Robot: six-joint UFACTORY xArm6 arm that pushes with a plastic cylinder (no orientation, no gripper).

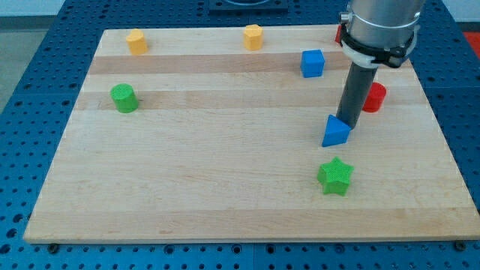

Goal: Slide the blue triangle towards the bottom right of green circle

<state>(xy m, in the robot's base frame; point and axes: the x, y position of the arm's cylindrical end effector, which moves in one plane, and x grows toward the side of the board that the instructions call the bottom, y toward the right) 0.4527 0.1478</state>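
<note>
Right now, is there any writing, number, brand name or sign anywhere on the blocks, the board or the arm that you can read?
None: no text, number or logo can be read anywhere in this view.
The blue triangle, green circle, green star and blue cube have plain faces.
The wooden board shows only grain.
The arm's grey housing above my tip carries no legible marking.

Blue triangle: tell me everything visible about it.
The blue triangle is a small solid wedge of matte, plastic-looking material, its top face lighter than its sides. It lies flat on the wooden board, right of centre, above the green star and below the blue cube. My tip sits against its upper-right edge, apparently touching it.
</note>
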